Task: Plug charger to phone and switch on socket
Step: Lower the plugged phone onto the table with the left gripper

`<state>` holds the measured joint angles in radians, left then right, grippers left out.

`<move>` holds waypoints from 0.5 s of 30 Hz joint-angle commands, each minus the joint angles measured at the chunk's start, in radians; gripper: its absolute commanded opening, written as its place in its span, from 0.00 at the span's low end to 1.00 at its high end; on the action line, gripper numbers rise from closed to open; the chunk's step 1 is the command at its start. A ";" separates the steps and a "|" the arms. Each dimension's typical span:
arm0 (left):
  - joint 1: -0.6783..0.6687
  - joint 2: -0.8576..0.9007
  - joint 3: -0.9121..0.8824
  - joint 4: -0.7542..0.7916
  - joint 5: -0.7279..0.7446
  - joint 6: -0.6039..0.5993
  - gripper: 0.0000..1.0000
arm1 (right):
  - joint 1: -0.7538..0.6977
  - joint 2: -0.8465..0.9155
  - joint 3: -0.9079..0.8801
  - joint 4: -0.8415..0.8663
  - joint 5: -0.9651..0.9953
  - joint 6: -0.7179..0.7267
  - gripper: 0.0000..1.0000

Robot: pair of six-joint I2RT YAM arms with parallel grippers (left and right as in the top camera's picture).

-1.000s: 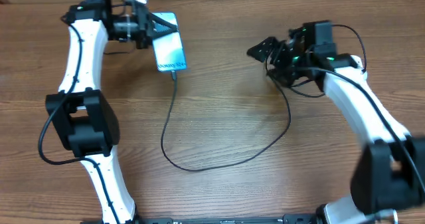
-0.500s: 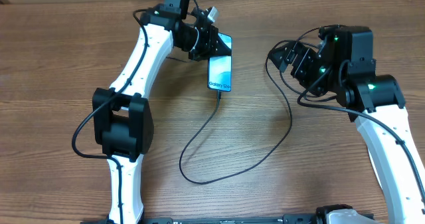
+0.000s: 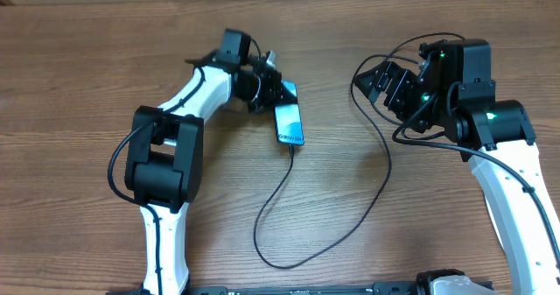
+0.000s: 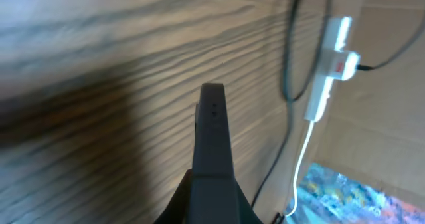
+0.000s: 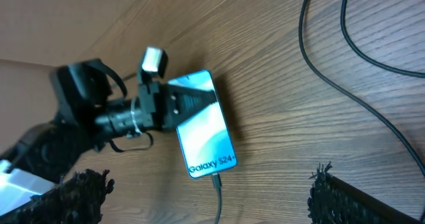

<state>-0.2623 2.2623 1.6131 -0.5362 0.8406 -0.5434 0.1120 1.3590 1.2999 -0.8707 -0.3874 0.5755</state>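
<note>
The left gripper (image 3: 278, 94) was clamped shut on the upper end of the Galaxy smartphone (image 3: 289, 124), its jaws closed on the dark frame. In the left wrist view only the thin dark edge of the smartphone (image 4: 211, 137) showed, standing out ahead of the camera over the wood-grain table (image 3: 105, 59). Whether the smartphone rested on the table or hung just above it could not be told.

From overhead, the smartphone sat near the middle of the table, screen up and bright cyan, with the left gripper at its 11 o'clock. The charger cable (image 3: 276, 190) was plugged into the 6 o'clock end of the smartphone. From there it ran toward 6 o'clock, curled in a loop near the table's front edge and climbed toward 2 o'clock, up to the right arm. Its far end could not be traced.

The right gripper (image 3: 383, 74) hovered at the smartphone's 2 o'clock, well apart from it, jaws spread wide with nothing between them.

The white power strip (image 4: 330, 58) appeared only in the left wrist view, at 2 o'clock, with a red switch (image 4: 339, 68) and its white cord (image 4: 302, 157) trailing toward 6 o'clock.
</note>
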 commanded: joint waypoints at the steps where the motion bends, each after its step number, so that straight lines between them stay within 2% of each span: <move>1: -0.002 -0.005 -0.077 0.075 -0.006 -0.103 0.05 | -0.002 -0.014 0.010 0.001 0.013 -0.009 1.00; 7: -0.002 -0.005 -0.101 0.129 -0.018 -0.107 0.05 | -0.002 -0.014 0.009 0.000 0.013 -0.028 1.00; 15: -0.018 -0.005 -0.103 0.125 -0.137 -0.107 0.04 | -0.002 -0.014 0.008 -0.007 0.013 -0.027 1.00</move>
<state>-0.2626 2.2631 1.5150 -0.4145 0.7322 -0.6361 0.1120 1.3590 1.2999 -0.8764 -0.3855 0.5602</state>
